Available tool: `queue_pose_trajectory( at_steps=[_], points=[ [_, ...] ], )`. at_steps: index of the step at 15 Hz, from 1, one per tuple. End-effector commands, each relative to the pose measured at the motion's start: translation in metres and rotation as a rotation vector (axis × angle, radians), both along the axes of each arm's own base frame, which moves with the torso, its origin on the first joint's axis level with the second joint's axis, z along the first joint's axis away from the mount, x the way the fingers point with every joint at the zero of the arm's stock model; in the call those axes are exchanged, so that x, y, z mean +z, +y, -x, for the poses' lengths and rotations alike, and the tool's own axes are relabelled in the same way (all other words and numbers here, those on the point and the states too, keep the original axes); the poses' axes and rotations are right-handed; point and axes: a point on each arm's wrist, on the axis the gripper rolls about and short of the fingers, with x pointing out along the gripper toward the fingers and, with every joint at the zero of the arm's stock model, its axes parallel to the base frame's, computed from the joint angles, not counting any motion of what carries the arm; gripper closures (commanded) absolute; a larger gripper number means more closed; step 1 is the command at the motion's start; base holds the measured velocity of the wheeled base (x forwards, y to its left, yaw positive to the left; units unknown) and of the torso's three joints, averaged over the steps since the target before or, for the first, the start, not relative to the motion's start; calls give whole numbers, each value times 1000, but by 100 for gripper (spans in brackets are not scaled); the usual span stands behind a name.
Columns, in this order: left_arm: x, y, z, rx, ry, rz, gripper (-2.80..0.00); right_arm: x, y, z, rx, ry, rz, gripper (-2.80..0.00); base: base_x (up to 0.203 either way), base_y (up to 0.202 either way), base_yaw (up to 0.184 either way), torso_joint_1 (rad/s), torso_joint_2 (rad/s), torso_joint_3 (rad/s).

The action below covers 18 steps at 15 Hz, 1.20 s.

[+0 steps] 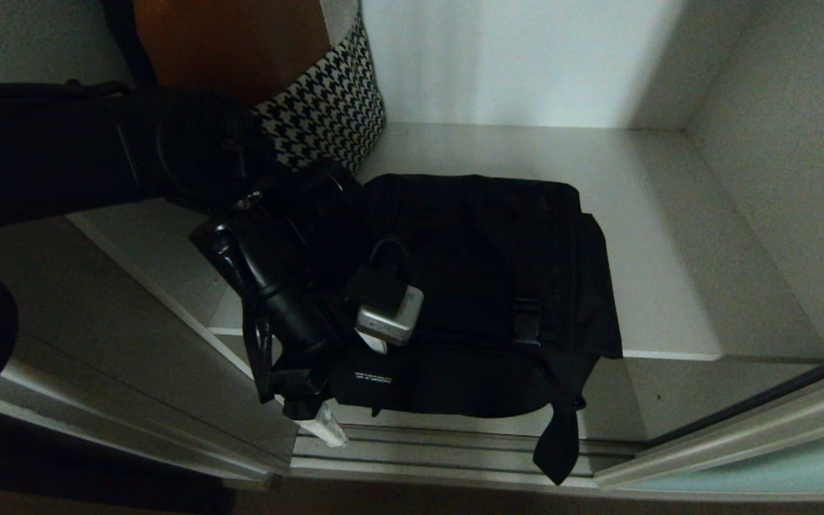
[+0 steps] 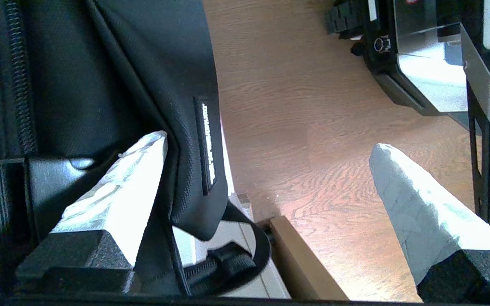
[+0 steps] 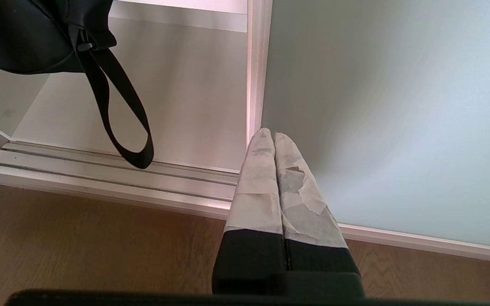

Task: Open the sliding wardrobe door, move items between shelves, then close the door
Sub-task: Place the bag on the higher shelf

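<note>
I see my left claw (image 2: 266, 178) spread wide by the front of the black bag (image 1: 483, 286), which lies on the shelf (image 1: 669, 236). My right claw (image 3: 274, 140) is pressed together.

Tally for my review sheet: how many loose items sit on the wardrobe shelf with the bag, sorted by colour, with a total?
Black: 1, the fabric bag, front edge overhanging the shelf, strap dangling.
Black-and-white houndstooth: 1, a patterned container at the back left, partly hidden by the left arm.
Total: 2
</note>
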Motion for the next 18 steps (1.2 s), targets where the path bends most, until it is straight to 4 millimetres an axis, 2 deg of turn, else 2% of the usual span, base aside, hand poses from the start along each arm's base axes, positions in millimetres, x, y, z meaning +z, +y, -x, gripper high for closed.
queue_pose_trajectory(
  at_steps=[1,5,8,12,13,18],
  points=[
    [-9,-4,-4,-11,23,-19,-280,0,0,0,1,-1,0,0,0,0,0,0,0,0],
    [-15,-8,-8,5,34,-22,-280,0,0,0,1,-1,0,0,0,0,0,0,0,0],
    [-12,-11,-13,11,-35,-8,-280,0,0,0,1,-1,0,0,0,0,0,0,0,0],
    [-10,-10,-12,39,-28,-4,-280,0,0,0,1,-1,0,0,0,0,0,0,0,0],
    [-11,-11,-13,52,-22,-3,0,0,0,0,1,-1,0,0,0,0,0,0,0,0],
    [-11,-11,-14,55,-29,3,0,0,0,0,1,-1,0,0,0,0,0,0,0,0]
  ],
)
